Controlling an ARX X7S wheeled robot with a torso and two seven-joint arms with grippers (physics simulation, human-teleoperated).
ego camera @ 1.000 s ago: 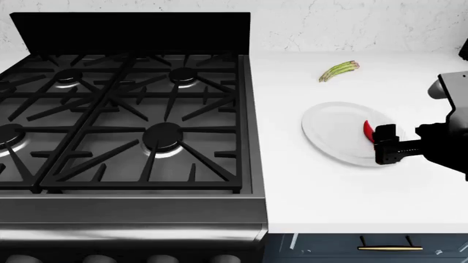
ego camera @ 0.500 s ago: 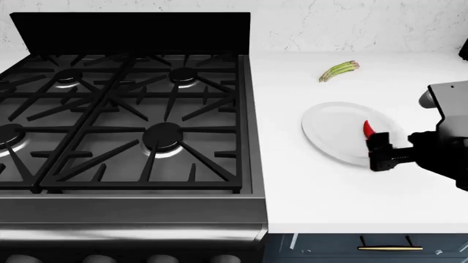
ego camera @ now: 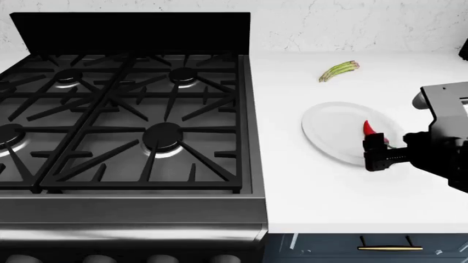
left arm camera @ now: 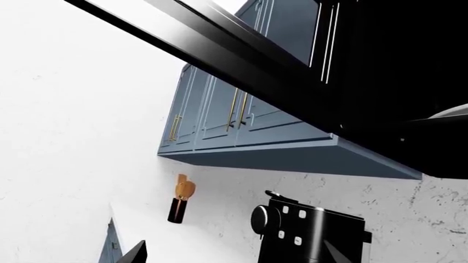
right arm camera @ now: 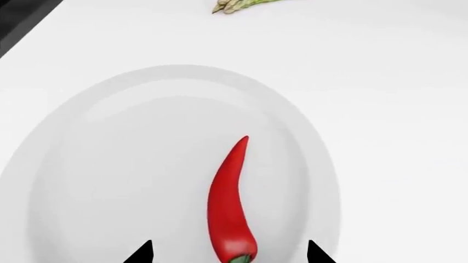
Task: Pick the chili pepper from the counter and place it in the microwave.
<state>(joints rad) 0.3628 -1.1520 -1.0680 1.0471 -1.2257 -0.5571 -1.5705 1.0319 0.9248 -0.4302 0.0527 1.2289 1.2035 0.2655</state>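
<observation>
Lying on the white plate (right arm camera: 95,164), toward its right side: the chili pepper (right arm camera: 228,205), red and glossy, green stem end pointing to the right gripper (right arm camera: 228,255). Plate resting flat on the counter (ego camera: 351,192), to the right of the black gas stove (ego camera: 124,115). Right gripper low over the plate's near right rim, just beside the pepper's stem end; jaws apart, two black fingertips (right arm camera: 140,253) seen in the right wrist view on either side of the stem, not touching it. In the head view, same gripper (ego camera: 380,153) reaching in from the right edge, its black body partly covering the pepper (ego camera: 370,129). Behind the plate, well apart from it: the green asparagus bundle (ego camera: 339,70), lying on the counter near the wall. Left wrist view pointing up at the blue-grey wall cabinets (left arm camera: 219,118) and a black coffee machine (left arm camera: 307,233); left gripper's jaws: cannot tell from these pictures.
</observation>
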